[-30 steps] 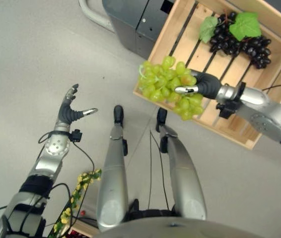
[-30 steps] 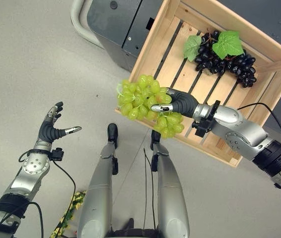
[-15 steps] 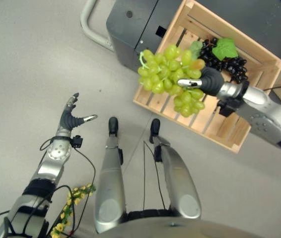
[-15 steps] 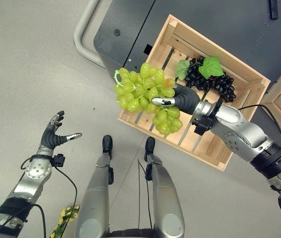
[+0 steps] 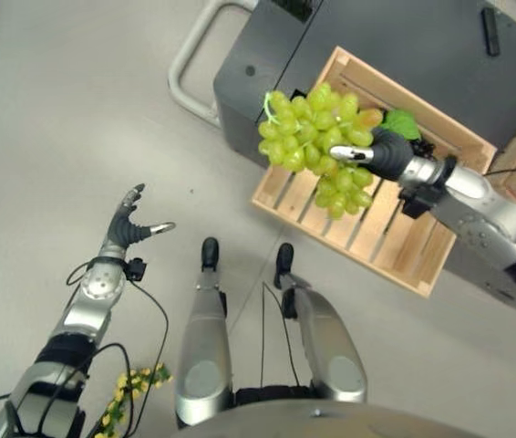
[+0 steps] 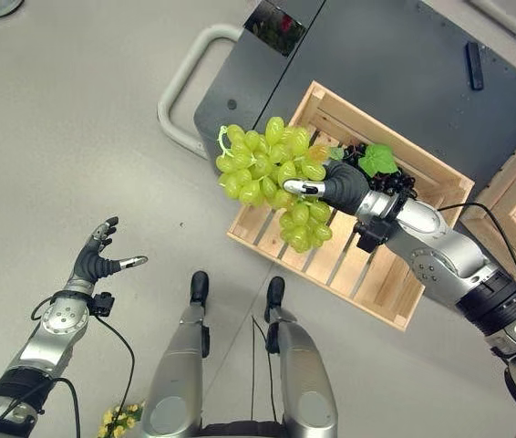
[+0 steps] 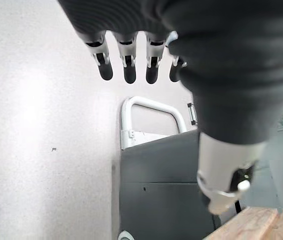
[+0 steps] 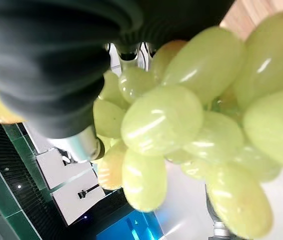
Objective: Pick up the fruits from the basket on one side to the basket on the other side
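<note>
fingers of the left hand spread straight and empty above the grey floor. farther off, the right hand clutches the green grapes in the air over the wooden crate, where dark grapes lie; its wrist view shows the green ones pressed close.

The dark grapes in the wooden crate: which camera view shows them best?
The right eye view: the dark grapes and their leaf lie in the wooden crate, just behind the right hand. In the left eye view the green grapes and that hand hide nearly everything except the leaf.
</note>
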Motion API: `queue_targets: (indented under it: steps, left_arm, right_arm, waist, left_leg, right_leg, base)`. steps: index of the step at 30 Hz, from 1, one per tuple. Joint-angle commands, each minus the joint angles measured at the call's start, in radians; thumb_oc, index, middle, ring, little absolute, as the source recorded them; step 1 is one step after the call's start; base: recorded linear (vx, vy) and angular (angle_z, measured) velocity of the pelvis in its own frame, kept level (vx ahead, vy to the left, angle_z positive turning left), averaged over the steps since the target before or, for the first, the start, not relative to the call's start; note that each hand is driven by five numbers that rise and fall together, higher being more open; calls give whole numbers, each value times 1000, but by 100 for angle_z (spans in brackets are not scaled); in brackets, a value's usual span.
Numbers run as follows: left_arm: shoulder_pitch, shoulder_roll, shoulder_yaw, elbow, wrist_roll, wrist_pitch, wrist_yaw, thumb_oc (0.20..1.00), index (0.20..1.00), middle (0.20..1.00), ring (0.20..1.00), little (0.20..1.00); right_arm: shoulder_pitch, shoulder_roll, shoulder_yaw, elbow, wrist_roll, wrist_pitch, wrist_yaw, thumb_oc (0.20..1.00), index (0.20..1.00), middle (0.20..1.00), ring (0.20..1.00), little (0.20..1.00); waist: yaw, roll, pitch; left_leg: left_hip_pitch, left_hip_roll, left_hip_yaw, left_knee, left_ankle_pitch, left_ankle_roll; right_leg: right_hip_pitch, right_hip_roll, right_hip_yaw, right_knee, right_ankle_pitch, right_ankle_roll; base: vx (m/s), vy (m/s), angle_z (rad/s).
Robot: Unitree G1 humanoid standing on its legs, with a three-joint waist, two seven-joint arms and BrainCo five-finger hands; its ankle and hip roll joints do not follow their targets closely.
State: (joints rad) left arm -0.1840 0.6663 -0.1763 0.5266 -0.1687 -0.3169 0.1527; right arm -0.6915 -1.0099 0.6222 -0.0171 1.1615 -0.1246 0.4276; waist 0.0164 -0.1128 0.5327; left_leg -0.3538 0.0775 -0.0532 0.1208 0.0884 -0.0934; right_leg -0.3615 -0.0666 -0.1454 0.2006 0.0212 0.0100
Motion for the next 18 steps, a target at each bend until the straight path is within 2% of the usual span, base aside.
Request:
queue_targets:
  steps: [1, 2, 4, 5, 6, 7, 9, 10, 11, 13, 14, 15, 17, 18]
  left_arm:
    - [53, 57, 5, -112, -42, -48, -63, 1000, 1000, 1000, 1000, 1000]
    - [72, 90, 10, -172, -100, -59, -114, 1000, 1000, 1000, 1000, 1000]
    - [88, 112, 14, -209, -140, -62, -147, 1000, 1000, 1000, 1000, 1000]
    - [118, 156, 16, -265, -242, -62, -227, 1000, 1000, 1000, 1000, 1000]
    - [119, 157, 17, -266, -243, -61, -228, 1000, 1000, 1000, 1000, 1000]
    - [131, 232, 17, -330, -374, -47, -328, 1000, 1000, 1000, 1000, 1000]
    - [141, 263, 23, -360, -406, -46, -348, 1000, 1000, 1000, 1000, 1000]
    - [141, 338, 27, -414, -480, -32, -399, 1000, 1000, 1000, 1000, 1000]
    - [141, 339, 27, -414, -481, -31, -399, 1000, 1000, 1000, 1000, 1000]
    - [103, 407, 15, -444, -538, -25, -431, 1000, 1000, 1000, 1000, 1000]
    - [55, 458, -11, -469, -604, -12, -456, 1000, 1000, 1000, 1000, 1000]
    - [53, 458, -12, -468, -604, -12, -457, 1000, 1000, 1000, 1000, 1000]
    - [-15, 534, -57, -513, -681, 10, -487, 1000, 1000, 1000, 1000, 1000]
    - [-138, 583, -175, -508, -725, 26, -516, 1000, 1000, 1000, 1000, 1000]
  right_arm:
    - [-24, 5, -84, -37, 39, -73, 5, 200, 200, 200, 200, 200]
    - [-18, -7, -93, -36, 33, -75, 6, 200, 200, 200, 200, 200]
    - [-6, -10, -104, -35, 29, -75, 6, 200, 200, 200, 200, 200]
    - [9, -19, -115, -32, 23, -79, 6, 200, 200, 200, 200, 200]
    - [10, -18, -116, -33, 23, -79, 6, 200, 200, 200, 200, 200]
    - [13, -26, -118, -30, 16, -82, 8, 200, 200, 200, 200, 200]
    - [18, -27, -119, -29, 13, -83, 6, 200, 200, 200, 200, 200]
    - [18, -28, -116, -26, 5, -84, 5, 200, 200, 200, 200, 200]
    - [18, -27, -117, -26, 5, -84, 5, 200, 200, 200, 200, 200]
    - [12, -25, -108, -24, 9, -89, 5, 200, 200, 200, 200, 200]
    - [-7, -23, -83, -27, 7, -90, 4, 200, 200, 200, 200, 200]
    - [-7, -23, -84, -27, 7, -90, 4, 200, 200, 200, 200, 200]
    - [-30, -22, -56, -26, 8, -89, 0, 200, 200, 200, 200, 200]
    - [-69, -1, -9, -7, 8, -80, -4, 200, 200, 200, 200, 200]
  waist:
    - [4, -7, -59]
    - [6, -4, -75]
    - [8, -4, -82]
    - [9, -2, -98]
    - [9, -3, -97]
    - [12, -2, -109]
    - [10, -4, -119]
    - [9, -5, -136]
    - [10, -6, -135]
    - [8, -11, -152]
    - [6, -14, -164]
    - [7, -14, -163]
    - [4, -15, -175]
    - [-1, -19, -184]
  left_leg:
    - [19, 3, 6, 41, -44, -15]
    - [33, 1, 0, 38, -49, -14]
    - [40, 1, -2, 37, -50, -14]
    - [51, -1, -4, 36, -53, -12]
    - [52, -1, -4, 36, -53, -12]
    - [70, -3, -2, 37, -60, -10]
    - [73, -5, -2, 33, -59, -9]
    - [88, -6, -1, 30, -60, -8]
    - [89, -6, -1, 30, -60, -8]
    - [102, -6, -1, 26, -61, -5]
    - [109, -6, -2, 24, -62, -4]
    - [110, -6, -2, 24, -62, -4]
    - [119, -5, -2, 24, -65, -4]
    - [126, -4, 2, 26, -68, -3]
  right_leg:
    - [39, -57, 9, 48, -30, 119]
    - [55, -59, 7, 41, -30, 121]
    - [67, -60, 3, 35, -31, 122]
    - [86, -62, 0, 27, -27, 125]
    - [87, -62, 0, 26, -27, 125]
    - [107, -62, 1, 15, -24, 129]
    - [112, -60, 1, 6, -20, 130]
    - [126, -60, 2, -4, -16, 132]
    - [127, -60, 2, -4, -16, 132]
    - [144, -59, 2, -12, -17, 132]
    - [151, -59, -1, -16, -16, 133]
    - [152, -59, -1, -16, -16, 133]
    - [158, -58, -3, -19, -15, 135]
    - [162, -57, 1, -19, -11, 138]
  base:
    - [0, 0, 0]
    - [0, 0, 0]
    - [15, 18, 3]
    - [30, 35, 5]
    - [30, 46, 4]
    - [0, 0, 0]
    - [10, 11, -3]
    - [19, 16, -5]
    - [0, 0, 0]
    - [0, 0, 0]
    - [0, 0, 0]
    - [-11, 4, 3]
    - [-1, 0, 3]
    - [0, 0, 0]
